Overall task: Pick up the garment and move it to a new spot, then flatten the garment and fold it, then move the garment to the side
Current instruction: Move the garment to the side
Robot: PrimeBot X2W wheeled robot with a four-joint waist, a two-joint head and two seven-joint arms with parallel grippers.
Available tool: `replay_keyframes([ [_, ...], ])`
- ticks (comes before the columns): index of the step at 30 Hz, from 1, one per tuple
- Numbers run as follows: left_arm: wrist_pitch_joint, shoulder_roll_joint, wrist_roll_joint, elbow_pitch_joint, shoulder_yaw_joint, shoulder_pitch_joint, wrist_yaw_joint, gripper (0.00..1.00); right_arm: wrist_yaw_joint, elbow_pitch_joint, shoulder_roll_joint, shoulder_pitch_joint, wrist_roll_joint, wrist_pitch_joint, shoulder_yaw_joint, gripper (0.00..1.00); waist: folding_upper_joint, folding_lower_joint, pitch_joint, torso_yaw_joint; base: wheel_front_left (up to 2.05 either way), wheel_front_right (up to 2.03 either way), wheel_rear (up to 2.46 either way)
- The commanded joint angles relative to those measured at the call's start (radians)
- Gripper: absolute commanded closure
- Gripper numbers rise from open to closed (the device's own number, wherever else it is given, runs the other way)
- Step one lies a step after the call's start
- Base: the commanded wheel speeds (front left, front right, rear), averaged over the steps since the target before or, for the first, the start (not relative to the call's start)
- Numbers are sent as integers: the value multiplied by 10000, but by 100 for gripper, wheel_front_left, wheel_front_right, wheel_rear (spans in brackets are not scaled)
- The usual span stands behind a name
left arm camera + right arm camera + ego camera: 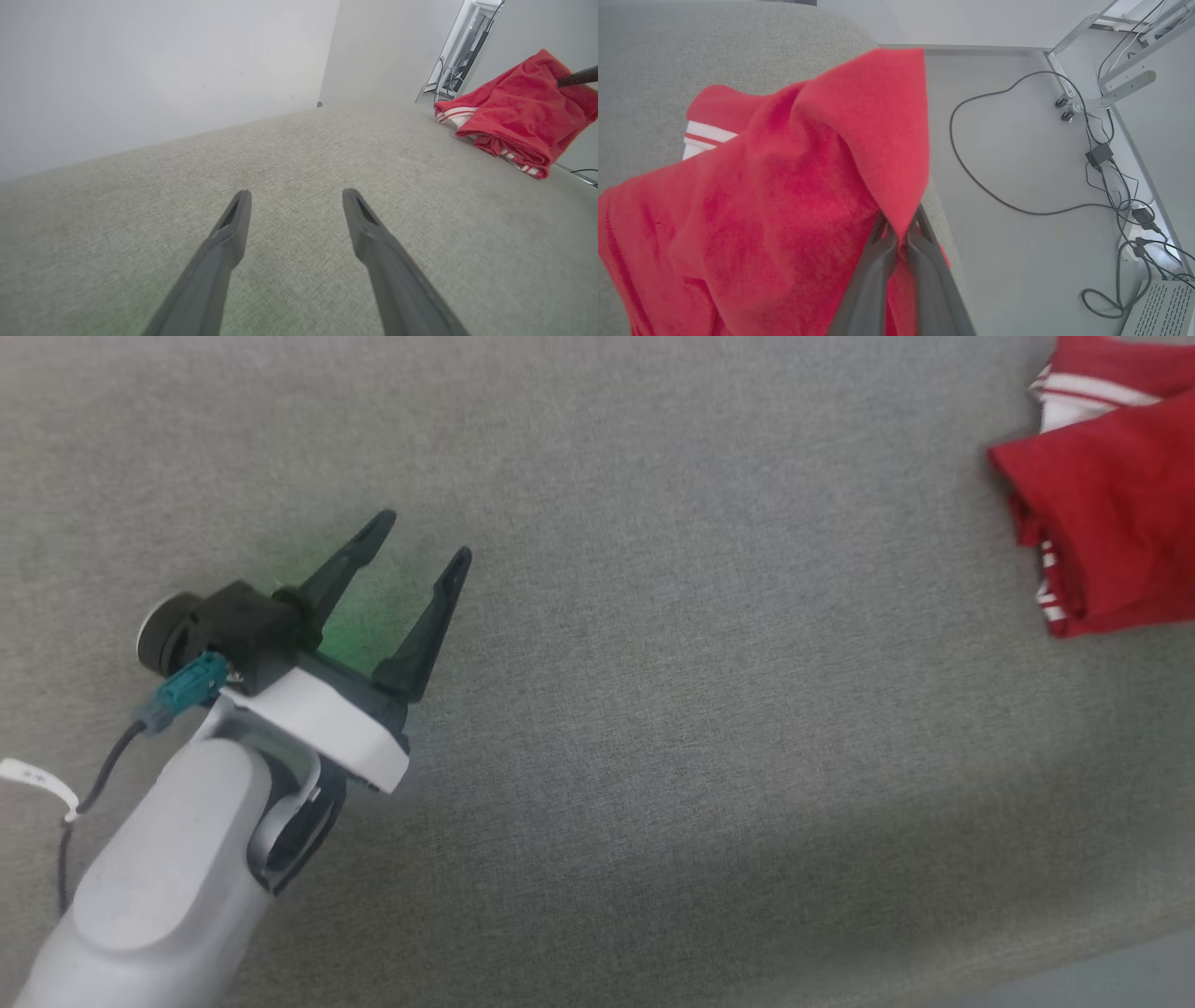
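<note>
Of 2 grippers, the right gripper [899, 235] pinches the 1 red garment [1116, 513] at the grey table's [653, 728] edge; the left gripper [421, 539] hangs spread wide.

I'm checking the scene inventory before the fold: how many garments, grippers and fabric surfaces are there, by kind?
garment: 1
grippers, left gripper and right gripper: 2
grey fabric surface: 1
Total: 4

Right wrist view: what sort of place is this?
Likely a lab or test room, not a home: a grey fabric-covered table, loose cables and a power brick on a bare floor, and a metal frame on casters.
</note>
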Motion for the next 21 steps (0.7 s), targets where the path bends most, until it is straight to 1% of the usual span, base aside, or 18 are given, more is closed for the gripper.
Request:
replay_keyframes([
  [1,44,45,-34,-13,-91,-233,-19,0,-14,122,-27,-204,-130,-257,51,100,0,0,207,-30,0,0,0],
  [4,41,74,-84,15,-318,-545,-17,0,-14,513,-48,-455,-380,-692,62,100,0,0,418,53,0,0,0],
  [10,-5,113,-208,98,-728,-1050,-19,0,-14,1467,284,-884,-969,-1539,141,100,0,0,792,299,0,0,0],
  [15,-106,135,-387,280,-918,-1242,-17,0,-13,2425,632,-1213,-1247,-1855,66,100,0,0,879,497,0,0,0],
  [17,-116,127,-457,330,-896,-1250,-17,0,-13,2546,658,-1252,-1293,-1921,83,100,0,0,871,521,0,0,0],
  [18,-145,113,-562,363,-869,-1229,-17,0,-14,2670,679,-1327,-1241,-2008,35,88,0,0,860,542,0,0,0],
  [19,-167,123,-625,387,-849,-1209,-17,0,-14,2782,694,-1373,-1251,-2079,29,68,0,0,844,559,0,0,0],
  [20,-189,148,-686,394,-834,-1180,-17,0,-13,2870,708,-1393,-1285,-2119,69,64,0,0,819,572,0,0,0],
  [21,-205,206,-719,406,-810,-1164,-17,0,-13,2961,713,-1425,-1292,-2137,107,56,0,0,791,584,0,0,0],
])
